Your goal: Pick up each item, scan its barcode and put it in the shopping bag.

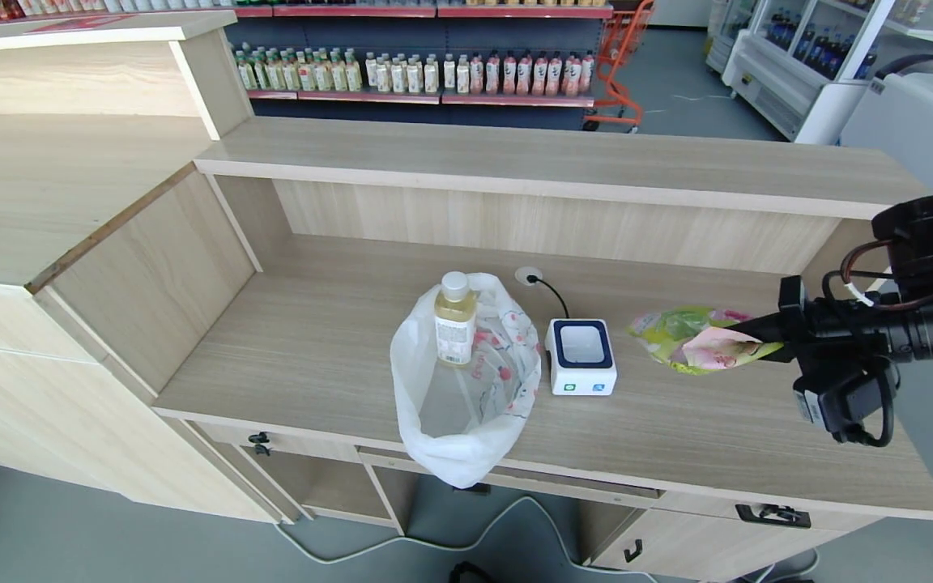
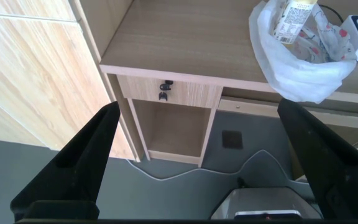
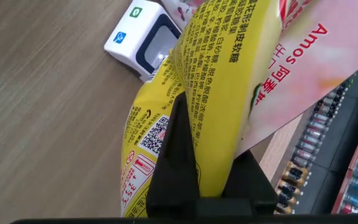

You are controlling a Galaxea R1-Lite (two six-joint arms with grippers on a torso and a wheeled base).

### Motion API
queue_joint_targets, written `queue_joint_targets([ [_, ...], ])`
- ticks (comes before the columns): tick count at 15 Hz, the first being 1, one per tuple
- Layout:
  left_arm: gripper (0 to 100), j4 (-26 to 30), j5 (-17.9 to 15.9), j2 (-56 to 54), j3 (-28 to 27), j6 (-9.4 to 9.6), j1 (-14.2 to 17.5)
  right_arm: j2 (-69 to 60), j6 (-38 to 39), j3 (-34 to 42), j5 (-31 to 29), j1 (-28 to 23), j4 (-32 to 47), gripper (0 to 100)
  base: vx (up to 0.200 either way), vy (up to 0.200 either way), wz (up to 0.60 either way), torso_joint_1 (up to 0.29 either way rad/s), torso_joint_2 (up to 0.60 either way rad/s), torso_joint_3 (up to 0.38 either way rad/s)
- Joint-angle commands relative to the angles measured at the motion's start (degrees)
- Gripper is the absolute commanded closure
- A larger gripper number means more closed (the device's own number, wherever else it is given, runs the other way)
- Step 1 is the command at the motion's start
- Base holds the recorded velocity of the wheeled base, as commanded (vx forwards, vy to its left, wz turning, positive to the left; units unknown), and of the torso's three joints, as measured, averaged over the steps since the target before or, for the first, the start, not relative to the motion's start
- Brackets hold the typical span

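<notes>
- Snack packet (image 1: 697, 340): yellow and pink, over the right part of the counter (image 1: 337, 356), apparently lifted clear of it. Long axis roughly left to right, free end pointing left.
- Right gripper (image 1: 758, 330): clamped on the packet's right end, fingers (image 3: 182, 143) pinching the yellow printed side; nothing else held.
- Scanner (image 1: 582, 356): white box with a dark window facing up, mid-counter, to the left of the packet and a little nearer, with bare counter between. Key relation for the next move: leftward carry from the gripper, packet's free end already leading that way. Yellow side with its code panel seems turned up toward the wrist, so probably calls for a roll before facing the window.
- Shopping bag (image 1: 426, 364): white, mouth open, just left of the scanner, hanging over the near edge; bottle (image 1: 455, 320) standing inside.
- Left gripper (image 2: 197, 109): spread wide, empty, low off the counter's near-left corner, well apart from the packet. Right arm nearer by far.
</notes>
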Motion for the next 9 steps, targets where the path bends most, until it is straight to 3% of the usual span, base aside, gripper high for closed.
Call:
queue_joint_targets([
  [1,0,0.0,-0.02,-0.02,0.01,-0.02,0.0,2.05,-1.45,-1.09,0.31,0.72,-0.08,100,0.0,0.0,0.0,0.0,0.0,0.0],
  [9,0,0.0,-0.02,-0.02,0.01,-0.02,0.0,6.88,-6.64,-4.43,-1.27,0.81,-0.08,100,0.0,0.0,0.0,0.0,0.0,0.0],
])
